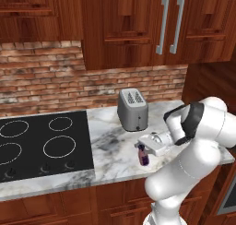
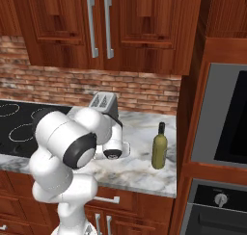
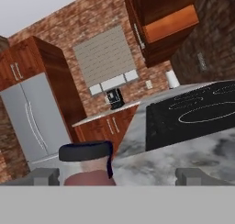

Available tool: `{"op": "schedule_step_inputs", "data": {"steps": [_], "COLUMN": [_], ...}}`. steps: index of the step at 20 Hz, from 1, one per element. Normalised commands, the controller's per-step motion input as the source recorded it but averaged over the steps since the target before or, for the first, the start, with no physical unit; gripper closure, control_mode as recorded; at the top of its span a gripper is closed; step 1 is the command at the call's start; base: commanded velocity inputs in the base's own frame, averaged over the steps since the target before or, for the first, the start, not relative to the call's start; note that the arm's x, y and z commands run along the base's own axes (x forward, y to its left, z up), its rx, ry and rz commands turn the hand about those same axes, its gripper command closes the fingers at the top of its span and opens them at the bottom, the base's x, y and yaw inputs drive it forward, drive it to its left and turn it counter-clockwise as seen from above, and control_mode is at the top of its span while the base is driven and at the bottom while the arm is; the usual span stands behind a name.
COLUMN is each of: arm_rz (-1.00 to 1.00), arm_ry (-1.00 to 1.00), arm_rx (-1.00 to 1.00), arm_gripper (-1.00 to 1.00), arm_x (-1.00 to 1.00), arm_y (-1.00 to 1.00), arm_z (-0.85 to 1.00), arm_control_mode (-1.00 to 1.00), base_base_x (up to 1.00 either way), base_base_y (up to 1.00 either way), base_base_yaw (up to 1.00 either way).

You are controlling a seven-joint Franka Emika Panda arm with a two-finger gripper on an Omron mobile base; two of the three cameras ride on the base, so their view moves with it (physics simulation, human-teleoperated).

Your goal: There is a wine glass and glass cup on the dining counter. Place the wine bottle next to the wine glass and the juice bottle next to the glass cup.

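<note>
Your juice bottle [image 3: 87,165]: lower body cut off by the hand view's bottom edge. Label hidden. Toaster [image 2: 104,102]: mostly hidden behind your arm.

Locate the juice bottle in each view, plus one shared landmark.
Left base view: juice bottle near the worktop's front edge, right of the cooktop.
Right base view: hidden behind the arm.
Hand view: bottom centre, cap between the end effector fingertips.
Shared landmark: the cooktop.

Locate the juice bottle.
Left base view: the juice bottle stands on the marble worktop, in front of the toaster, right of the cooktop.
</note>
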Motion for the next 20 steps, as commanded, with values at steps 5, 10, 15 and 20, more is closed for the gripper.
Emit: {"op": "schedule_step_inputs", "data": {"steps": [5,10,15,20], "arm_rz": [0.0,0.0,0.0,0.0], "arm_ry": [-0.02,-0.03,-0.03,-0.07], "arm_rx": [-0.01,0.0,0.0,0.01], "arm_gripper": [1.0,1.0,1.0,1.0], "arm_x": [-0.19,-0.47,-0.36,-0.28], "arm_y": [0.08,-0.11,-0.25,-0.22], "arm_z": [0.0,0.11,0.85,1.0], "arm_control_mode": [-1.0,-1.0,-1.0,-1.0], "base_base_x": [0.0,0.0,0.0,0.0], "base_base_y": [0.0,0.0,0.0,0.0], "base_base_yaw": [0.0,0.0,0.0,0.0]}}
